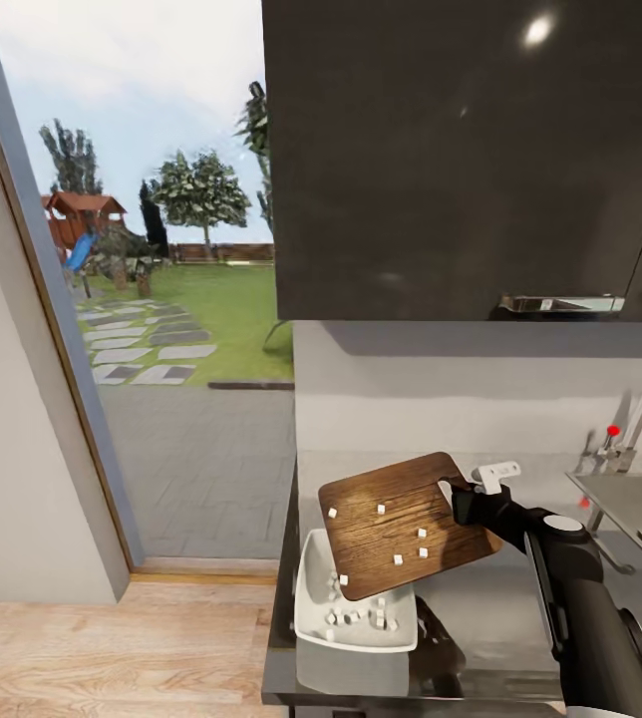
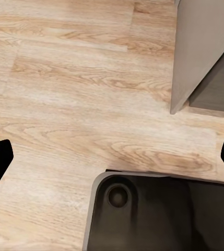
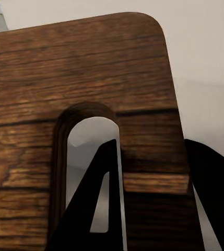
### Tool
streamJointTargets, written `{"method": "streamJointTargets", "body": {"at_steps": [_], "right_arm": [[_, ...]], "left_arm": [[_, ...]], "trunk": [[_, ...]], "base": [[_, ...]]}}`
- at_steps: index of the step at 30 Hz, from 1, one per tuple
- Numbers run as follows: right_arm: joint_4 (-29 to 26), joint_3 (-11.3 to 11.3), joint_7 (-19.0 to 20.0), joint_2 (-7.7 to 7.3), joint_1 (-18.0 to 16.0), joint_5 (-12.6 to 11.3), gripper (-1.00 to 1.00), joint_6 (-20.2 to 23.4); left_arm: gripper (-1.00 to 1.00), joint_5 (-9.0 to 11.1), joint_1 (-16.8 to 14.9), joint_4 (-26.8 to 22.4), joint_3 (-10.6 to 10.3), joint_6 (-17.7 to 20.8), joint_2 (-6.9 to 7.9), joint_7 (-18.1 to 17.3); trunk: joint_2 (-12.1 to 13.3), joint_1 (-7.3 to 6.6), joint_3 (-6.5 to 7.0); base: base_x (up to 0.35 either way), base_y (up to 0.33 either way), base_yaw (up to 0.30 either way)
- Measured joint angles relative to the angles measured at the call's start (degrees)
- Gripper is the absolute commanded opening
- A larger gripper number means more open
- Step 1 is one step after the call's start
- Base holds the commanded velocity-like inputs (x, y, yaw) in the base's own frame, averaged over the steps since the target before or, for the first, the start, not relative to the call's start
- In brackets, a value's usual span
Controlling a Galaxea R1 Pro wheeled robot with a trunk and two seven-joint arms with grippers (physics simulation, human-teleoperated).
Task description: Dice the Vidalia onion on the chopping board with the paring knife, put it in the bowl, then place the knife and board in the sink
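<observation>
While right jaws clamp the chopping board [image 1: 401,524] tilted over the bowl [image 1: 316,608], left jaws apart above wooden floor [image 2: 75,94].

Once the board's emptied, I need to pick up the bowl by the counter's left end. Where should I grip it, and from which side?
Take the bowl by its thin flared rim, one finger inside and one outside, coming from above. The left wall is the open one: the tilted chopping board, held by the right end effector, overhangs its far right side. Onion dice lie inside, so keep it level.
</observation>
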Motion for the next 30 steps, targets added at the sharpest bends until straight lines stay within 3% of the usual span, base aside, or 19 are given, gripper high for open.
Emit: {"method": "streamJointTargets", "body": {"at_steps": [18,24,30], "right_arm": [[0.0,-0.1,-1.0,-0.08,0.0,0.5,-1.0,0.8],[-0.1,0.1,-2.3,0.05,0.0,3.2,-1.0,2.5],[-0.1,0.1,-2.5,0.08,0.0,4.0,-1.0,3.5]], "left_arm": [[1.0,0.0,0.0,0.0,0.0,0.0,0.0,0.0],[1.0,0.0,0.0,0.0,0.0,0.0,0.01,0.0],[1.0,0.0,0.0,0.0,0.0,0.0,0.05,0.0]], "trunk": [[0.0,0.0,0.0],[0.0,0.0,0.0],[0.0,0.0,0.0]], "base": [[0.0,0.0,0.0],[0.0,0.0,0.0],[0.0,0.0,0.0]]}}
